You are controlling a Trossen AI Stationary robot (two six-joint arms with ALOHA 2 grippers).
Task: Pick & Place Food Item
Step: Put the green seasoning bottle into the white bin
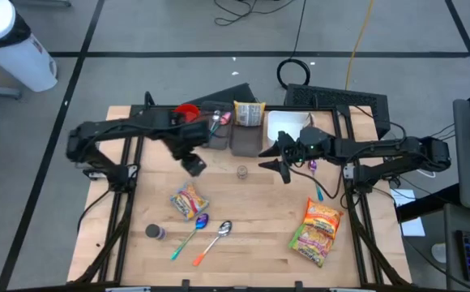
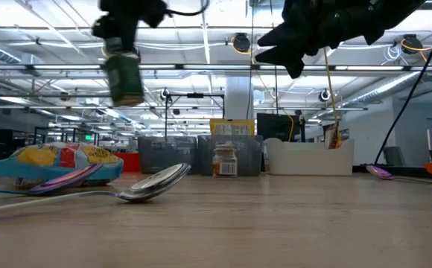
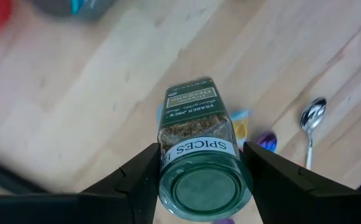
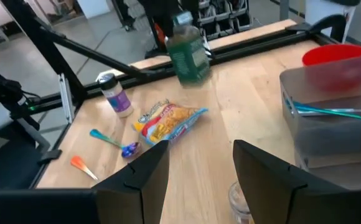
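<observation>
The left gripper is clamped on a spice jar with a green lid, one finger on each side of the glass. The left wrist view shows this grip plainly; from above the jar is only a small dark shape under the arm, over the middle of the table, toward its left half. The low view shows the jar hanging well clear of the tabletop, with the gripper cut off by the picture's upper edge.

The right gripper hovers near the back of the table, right of centre, fingers parted with nothing between them. In the low view it is just a dark mass overhead.

The right wrist view alone shows a small bottle with a purple label, standing near the front left corner; from above it is a dark dot. A snack bag lies left of centre, with two spoons just in front of it. A second, larger bag lies toward the front right corner. A small glass jar stands mid-table, its contents unreadable. Grey bins and a white tub line the back edge.
</observation>
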